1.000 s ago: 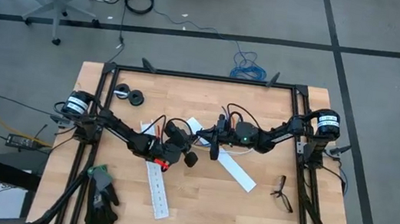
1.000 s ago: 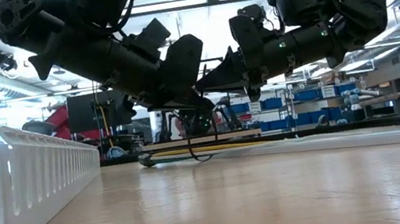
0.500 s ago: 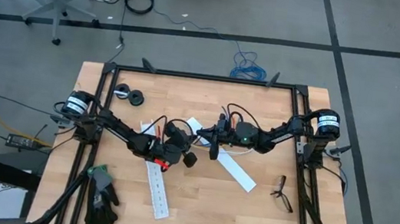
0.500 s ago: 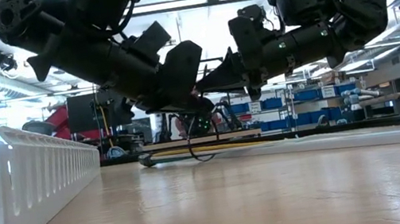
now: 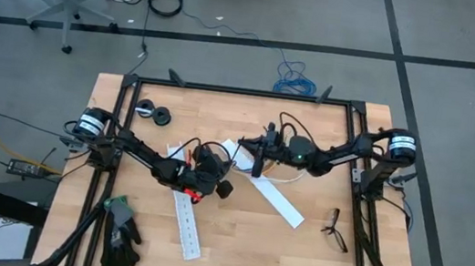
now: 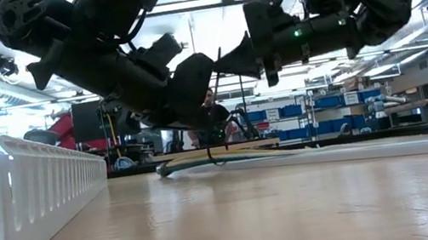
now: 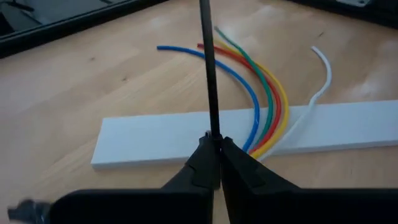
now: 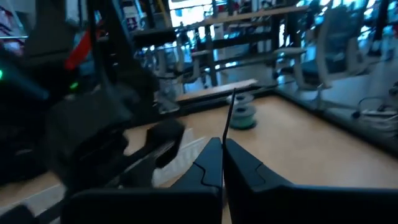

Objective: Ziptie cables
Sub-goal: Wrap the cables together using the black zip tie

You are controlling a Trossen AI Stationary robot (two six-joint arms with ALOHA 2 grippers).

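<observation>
The ziptie (image 7: 209, 74) is a thin black strip clamped at one end between the closed fingers of the left gripper (image 7: 212, 142); it extends straight out from the fingertips, above the table. The right wrist view shows a thin dark strip (image 8: 229, 112) pinched the same way in the closed fingers of the right gripper (image 8: 222, 147); whether it is the same ziptie cannot be told.

The cables (image 7: 261, 93) lie on the wooden table (image 5: 295, 251) as a curved bundle of blue, red, green, yellow and white wires. The bundle crosses a plain white strip (image 7: 155, 138) that lies flat on the table.

Both grippers are raised off the table near its centre, left gripper (image 5: 223, 186) and right gripper (image 5: 258, 165) just beside each other.

At the table edges lie black gloves (image 5: 120, 237) and spectacles (image 5: 333, 228).
</observation>
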